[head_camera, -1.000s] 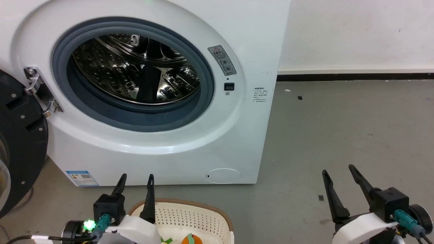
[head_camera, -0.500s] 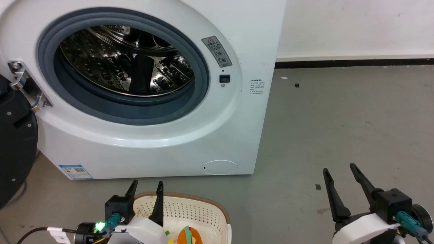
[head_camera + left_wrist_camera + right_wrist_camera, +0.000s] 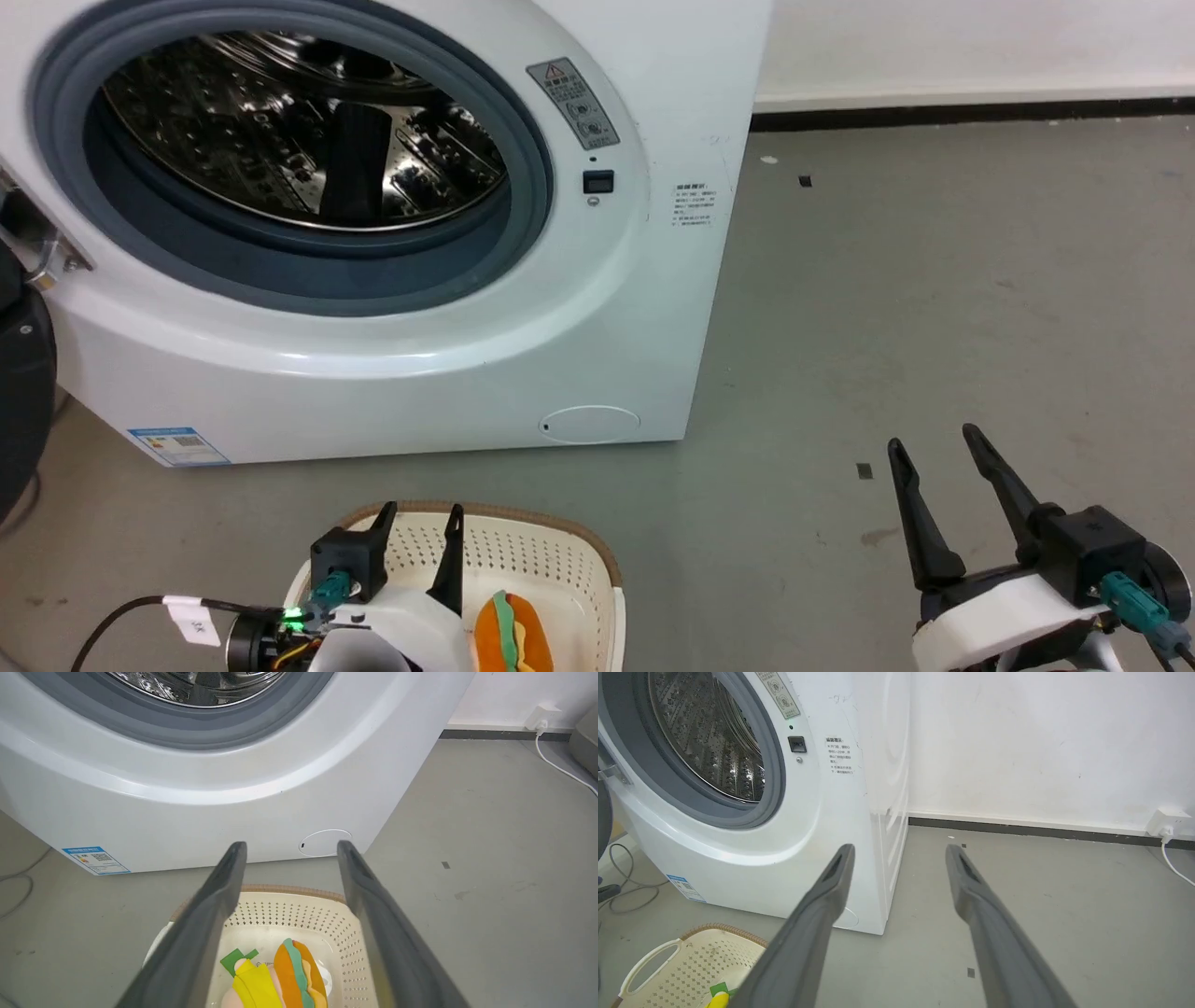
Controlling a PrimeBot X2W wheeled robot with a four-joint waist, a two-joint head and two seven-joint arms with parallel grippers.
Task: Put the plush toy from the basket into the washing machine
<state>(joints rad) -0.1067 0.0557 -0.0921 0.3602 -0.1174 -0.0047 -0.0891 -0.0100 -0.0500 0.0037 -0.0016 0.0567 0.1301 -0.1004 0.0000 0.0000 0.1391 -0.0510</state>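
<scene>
Plush burger toy (image 3: 286, 970) in basket (image 3: 289, 910): likely soft, light, compressible. Pinch across orange bun halves, mid-body. Left tool (image 3: 290, 845) spread above it, empty; right tool (image 3: 900, 847) spread, empty.

1. Tilts down, sliding the washing machine (image 3: 392, 373) up and left in view.
2. Brings more of the basket (image 3: 523, 551) and plush toy (image 3: 512, 635) into sight.
3. Carries the left gripper (image 3: 420, 511) right, tips level with the basket's far rim.

My left pincer (image 3: 422, 511): two dark tapered fingers (image 3: 451, 555), black block (image 3: 350, 558), white shell (image 3: 411, 627), teal plug (image 3: 329, 590), green light (image 3: 294, 616), tagged black cable (image 3: 233, 609). My right pincer (image 3: 934, 439): same fingers, white shell, teal plug.
</scene>
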